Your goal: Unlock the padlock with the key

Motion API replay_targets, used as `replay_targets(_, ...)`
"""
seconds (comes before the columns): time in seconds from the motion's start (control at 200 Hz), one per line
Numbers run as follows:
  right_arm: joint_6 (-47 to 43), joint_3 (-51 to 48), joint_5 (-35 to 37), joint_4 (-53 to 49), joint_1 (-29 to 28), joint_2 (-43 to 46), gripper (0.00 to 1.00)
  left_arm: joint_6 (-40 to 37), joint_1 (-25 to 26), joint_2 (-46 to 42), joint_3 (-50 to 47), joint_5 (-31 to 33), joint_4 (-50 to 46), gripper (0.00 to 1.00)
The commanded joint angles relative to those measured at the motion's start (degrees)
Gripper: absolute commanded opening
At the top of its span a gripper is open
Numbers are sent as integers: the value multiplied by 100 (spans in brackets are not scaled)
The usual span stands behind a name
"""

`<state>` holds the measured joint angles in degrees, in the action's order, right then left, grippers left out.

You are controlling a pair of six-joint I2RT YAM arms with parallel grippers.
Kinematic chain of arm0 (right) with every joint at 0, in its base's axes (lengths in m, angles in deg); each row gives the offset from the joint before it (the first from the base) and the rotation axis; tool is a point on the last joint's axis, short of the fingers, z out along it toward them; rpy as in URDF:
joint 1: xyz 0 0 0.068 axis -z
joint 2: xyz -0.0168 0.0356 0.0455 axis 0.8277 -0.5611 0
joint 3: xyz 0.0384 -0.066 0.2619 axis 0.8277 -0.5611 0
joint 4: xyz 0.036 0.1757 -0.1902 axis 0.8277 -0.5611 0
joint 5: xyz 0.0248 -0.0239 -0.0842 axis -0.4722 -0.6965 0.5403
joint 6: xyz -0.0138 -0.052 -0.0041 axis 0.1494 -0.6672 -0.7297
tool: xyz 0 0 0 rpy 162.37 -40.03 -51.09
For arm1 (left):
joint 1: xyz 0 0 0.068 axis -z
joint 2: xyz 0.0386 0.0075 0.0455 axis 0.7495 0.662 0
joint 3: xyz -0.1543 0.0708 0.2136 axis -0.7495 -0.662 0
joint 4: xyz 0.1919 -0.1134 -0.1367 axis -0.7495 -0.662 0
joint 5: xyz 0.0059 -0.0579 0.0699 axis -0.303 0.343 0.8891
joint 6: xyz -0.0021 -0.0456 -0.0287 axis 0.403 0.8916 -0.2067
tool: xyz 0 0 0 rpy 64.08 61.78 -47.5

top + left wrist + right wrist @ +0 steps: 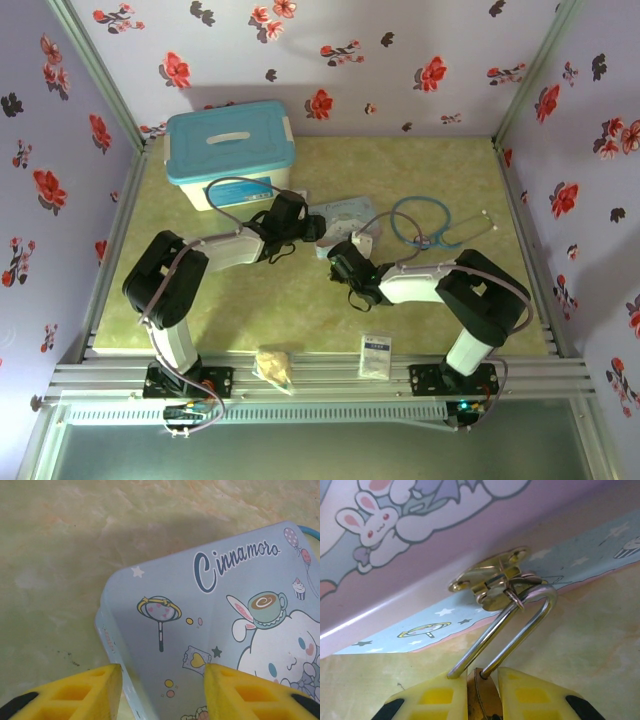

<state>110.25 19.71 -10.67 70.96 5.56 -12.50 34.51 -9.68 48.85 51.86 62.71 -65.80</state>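
The brass padlock (485, 697) sits between the yellow fingers of my right gripper (482, 679), which is shut on its body. Its silvery shackle (532, 612) runs through the brass hasp (492, 582) on the side of the pale blue cartoon tin (420, 535). One shackle leg enters the body; the other leg's end lies beside it, against the left finger. My left gripper (162, 672) is open, low over the tin's lid (225, 610) and straddling its left edge. In the top view the left gripper (300, 226) and right gripper (340, 262) flank the tin (345, 212). The key is hidden.
A white box with a blue lid (230, 150) stands at the back left. A blue looped cord (430, 225) lies right of the tin. Near the front edge lie a white sachet (376, 355) and a yellowish bag (275, 365).
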Motion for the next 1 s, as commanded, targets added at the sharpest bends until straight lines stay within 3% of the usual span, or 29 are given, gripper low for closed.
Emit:
replay_targets(0.0, 239, -260, 196, -157, 54, -36, 13, -203, -37, 321, -146, 372, -651, 46)
replay_targets(0.425, 682, -1210, -736, 1530, 539, 427, 0, -247, -115, 310, -170, 318, -650, 44)
replay_targets(0.585, 751, -1292, -1198, 2184, 645, 157, 0, -264, -143, 409, -103, 274, -675, 43)
replay_targets(0.82, 820, -1635, -1094, 2831, 763, 97, 0, -264, -205, 511, -119, 234, -633, 40)
replay_targets(0.995, 692, -1831, -1482, 3603, 974, 30, 0, -306, -279, 629, -145, 238, -589, 39)
